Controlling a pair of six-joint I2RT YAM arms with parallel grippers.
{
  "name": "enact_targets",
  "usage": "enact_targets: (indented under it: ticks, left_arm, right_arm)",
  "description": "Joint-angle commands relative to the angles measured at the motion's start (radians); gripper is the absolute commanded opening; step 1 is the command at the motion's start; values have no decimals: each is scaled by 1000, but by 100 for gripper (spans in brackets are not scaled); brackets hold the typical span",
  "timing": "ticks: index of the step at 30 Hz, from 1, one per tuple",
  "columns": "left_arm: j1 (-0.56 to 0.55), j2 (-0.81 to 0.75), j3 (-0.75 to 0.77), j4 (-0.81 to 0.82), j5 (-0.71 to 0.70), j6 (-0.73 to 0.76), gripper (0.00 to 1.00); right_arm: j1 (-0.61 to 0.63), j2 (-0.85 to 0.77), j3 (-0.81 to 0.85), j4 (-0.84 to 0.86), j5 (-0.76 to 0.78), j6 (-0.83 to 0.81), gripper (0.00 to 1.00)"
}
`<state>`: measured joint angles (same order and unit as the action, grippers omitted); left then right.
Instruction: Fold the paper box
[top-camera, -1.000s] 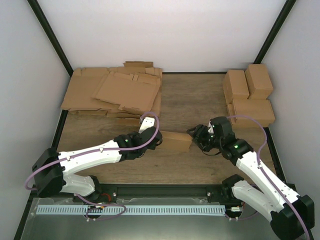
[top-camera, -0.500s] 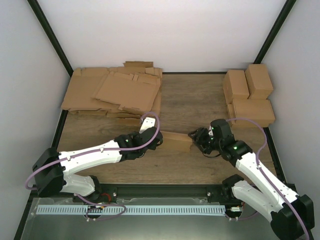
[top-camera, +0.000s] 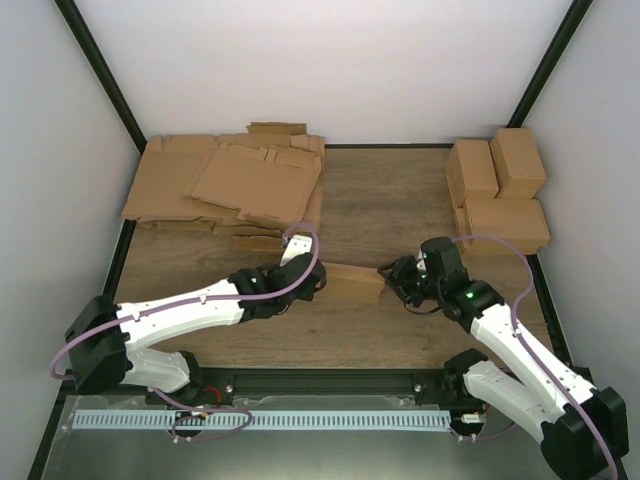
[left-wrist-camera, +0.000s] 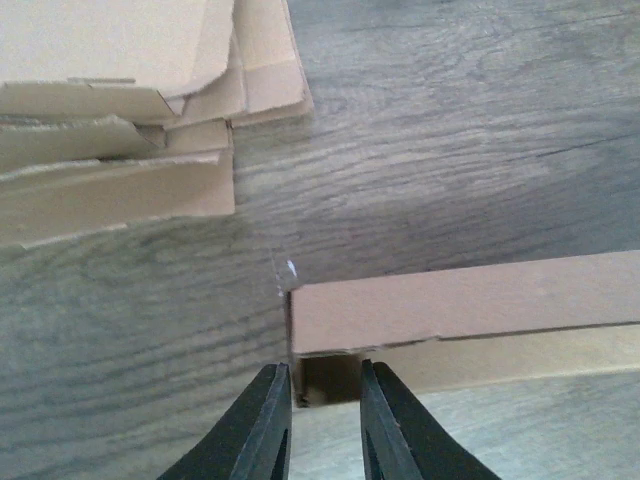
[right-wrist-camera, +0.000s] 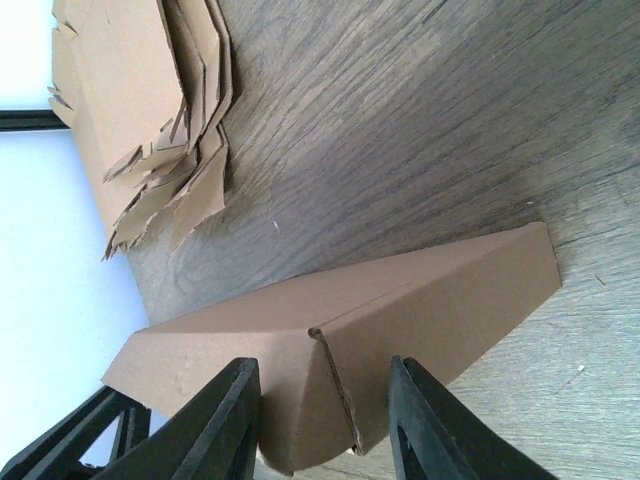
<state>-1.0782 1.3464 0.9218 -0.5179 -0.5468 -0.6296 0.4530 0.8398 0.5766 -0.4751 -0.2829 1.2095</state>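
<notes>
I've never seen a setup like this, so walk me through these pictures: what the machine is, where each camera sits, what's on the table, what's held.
The robot is a left arm and a right arm bolted at the near edge of a table, each ending in a two-finger gripper. The wide picture looks down from above and behind; the two close-ups come from wrist cameras. A paper box lies between the arms. The left gripper has its fingers nearly together at one end; whether it pinches, I cannot tell. The right gripper straddles the other end, open, with a gap on one side. At the back lie flat cardboard sheets on the left and folded boxes on the right.
</notes>
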Motion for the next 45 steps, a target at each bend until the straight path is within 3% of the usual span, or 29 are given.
enact_targets:
  ticks: [1,8,12,20,24,27,31,37,45]
  left_arm:
    - [-7,-8,38,-59,77,-11,24]
    - [-7,-53,88,-156,118,-55,37]
    - [18,-118,96,-156,200,-63,50]
    - [256,-234,14,-8,607,-141,76]
    - [421,-305,-125,153,851,-287,78]
    - [486,-341,-236,335,998,-444,77]
    - [497,-387,-320,445,1023,-616,81]
    - [498,-428,-372,481,999,-778,99]
    - [496,-412,-405,533,1016,-881,99]
  right_arm:
    - [-5,18,-2,-15,23,-2,35]
    - [-5,45,10,-15,35,-8,34]
    - [-5,50,8,-6,33,-11,34]
    - [-5,51,15,0,30,-20,33]
    - [-5,50,17,-2,30,-24,33]
    - [-5,48,16,-4,31,-22,33]
    - [-5,48,15,-3,26,-22,33]
    - [-5,48,19,-8,27,-28,34]
    - [-5,54,20,-2,22,-30,34]
